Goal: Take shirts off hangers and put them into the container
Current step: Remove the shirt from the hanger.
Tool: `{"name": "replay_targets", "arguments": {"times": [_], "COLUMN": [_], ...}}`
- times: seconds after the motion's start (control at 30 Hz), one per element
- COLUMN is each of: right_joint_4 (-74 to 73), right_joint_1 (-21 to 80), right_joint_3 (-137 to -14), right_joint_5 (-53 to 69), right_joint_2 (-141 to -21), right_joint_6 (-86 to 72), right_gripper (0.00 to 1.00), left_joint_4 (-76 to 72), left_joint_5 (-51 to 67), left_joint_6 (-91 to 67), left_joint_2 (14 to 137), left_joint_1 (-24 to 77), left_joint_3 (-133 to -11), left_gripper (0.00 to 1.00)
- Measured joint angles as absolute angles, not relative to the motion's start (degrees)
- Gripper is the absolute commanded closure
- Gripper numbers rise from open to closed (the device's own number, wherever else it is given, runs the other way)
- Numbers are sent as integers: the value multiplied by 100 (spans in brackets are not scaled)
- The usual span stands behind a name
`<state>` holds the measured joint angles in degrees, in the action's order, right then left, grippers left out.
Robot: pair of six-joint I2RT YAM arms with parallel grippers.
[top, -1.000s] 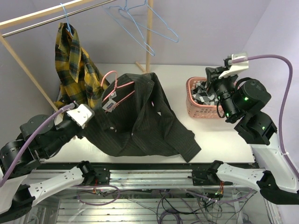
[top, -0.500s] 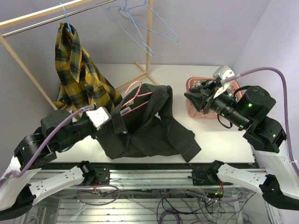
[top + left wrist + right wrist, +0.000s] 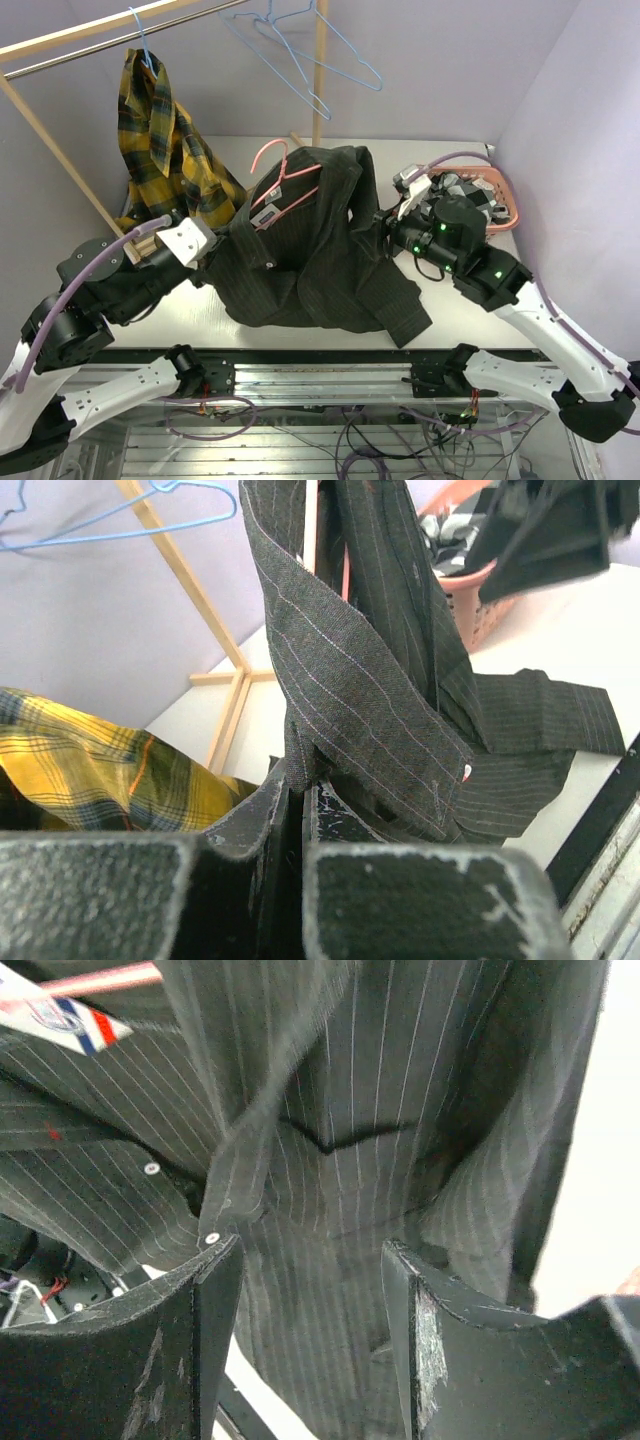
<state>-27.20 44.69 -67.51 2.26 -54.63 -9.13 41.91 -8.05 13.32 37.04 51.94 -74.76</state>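
Checked cloth [image 3: 447, 530] is seen in the pink basket [image 3: 509, 197], half hidden at upper right. The pinstriped shirt [image 3: 310, 250] is pinched by the left gripper [image 3: 300, 788]; the right gripper [image 3: 312, 1260] is spread.

Lighting's bright and even from above, just a soft shadow under the pinstriped shirt [image 3: 320, 260] on the table [image 3: 420, 150]. Top view's sharp. In the left wrist view, the left gripper [image 3: 303, 790] up close is mushy, the top-right corner's motion-blurred, and the table's blown out white.
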Motion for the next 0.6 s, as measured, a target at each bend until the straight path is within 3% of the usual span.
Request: {"name": "replay_targets", "arguments": {"times": [0.23, 0.6], "right_joint_4": [-930, 757], "right_joint_1": [4469, 4471], "right_joint_3": [-5175, -4991], "right_joint_5": [467, 801], "right_joint_2": [-5120, -5210], "right_joint_6": [-1710, -2058], "right_gripper": [42, 44], "left_joint_4": [4005, 4003], "left_joint_5": [-840, -834], "left_joint_6": [1282, 1175], "left_joint_2": [3721, 3778], "left_joint_1": [5194, 5194], "left_joint_3": [-7529, -7529], "left_gripper": [93, 93]}}
